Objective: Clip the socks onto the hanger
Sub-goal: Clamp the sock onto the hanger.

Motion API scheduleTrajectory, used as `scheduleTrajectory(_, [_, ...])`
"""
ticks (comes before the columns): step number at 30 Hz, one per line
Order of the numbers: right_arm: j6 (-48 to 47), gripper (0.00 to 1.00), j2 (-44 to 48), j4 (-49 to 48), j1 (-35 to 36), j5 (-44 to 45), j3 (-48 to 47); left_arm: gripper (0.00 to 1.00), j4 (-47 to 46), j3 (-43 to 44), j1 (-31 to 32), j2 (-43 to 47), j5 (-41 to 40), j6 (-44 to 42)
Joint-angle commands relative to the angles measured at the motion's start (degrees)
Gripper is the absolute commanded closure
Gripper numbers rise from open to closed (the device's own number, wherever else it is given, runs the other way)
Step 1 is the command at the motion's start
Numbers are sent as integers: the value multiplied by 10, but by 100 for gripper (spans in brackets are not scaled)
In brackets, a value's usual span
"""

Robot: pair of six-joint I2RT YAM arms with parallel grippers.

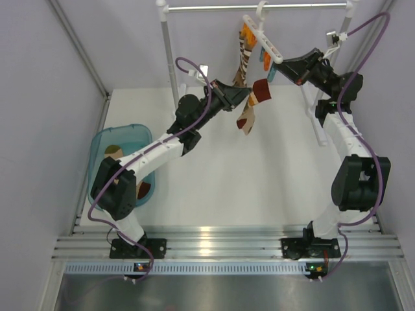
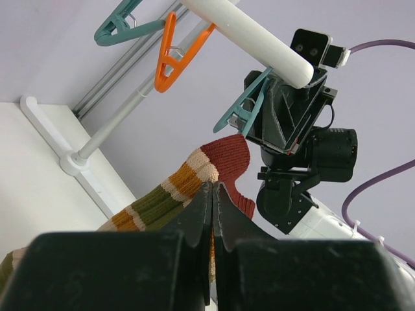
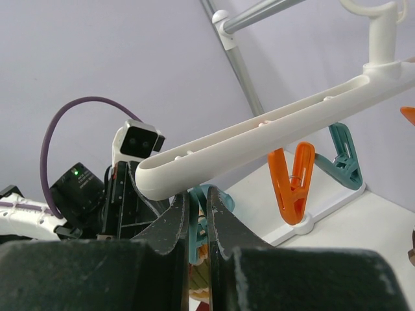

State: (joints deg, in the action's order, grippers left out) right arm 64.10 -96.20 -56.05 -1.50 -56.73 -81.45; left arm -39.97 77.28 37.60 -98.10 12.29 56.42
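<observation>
Sock (image 2: 188, 175) in tan, orange and maroon bands, a soft, light, floppy knit, is pinched tight in the left gripper (image 2: 213, 189), with its maroon end just below the tip of the hanger (image 3: 272, 126). Right gripper (image 3: 198, 197) is clamped on the teal clip (image 2: 241, 111) there. Best gripped close to that maroon edge — otherwise it likely droops away from the clip.

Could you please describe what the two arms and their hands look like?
The left arm and right arm have white links between chunky black joint housings, on black bases. A purple cable loops along each. The left hand and right hand are black with tapered, notched fingers, and each wrist carries a small camera.
</observation>
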Motion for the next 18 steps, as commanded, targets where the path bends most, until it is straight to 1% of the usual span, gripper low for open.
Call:
scheduleTrajectory(1, [1, 100, -10, 8, 11, 19, -24, 100, -49, 25, 3, 2, -10, -11])
scheduleTrajectory(9, [7, 100, -7, 16, 11, 27, -17, 100, -63, 35, 2, -14, -15, -38])
scheduleTrajectory(16, [14, 100, -7, 35, 11, 43, -11, 100, -66, 57, 4, -31, -12, -40])
scheduleTrajectory(17, [18, 100, -6, 38, 27, 47, -10, 100, -67, 60, 4, -33, -13, -41])
scheduleTrajectory(18, [19, 100, -6, 38, 28, 48, -10, 100, -68, 60, 5, -34, -13, -41])
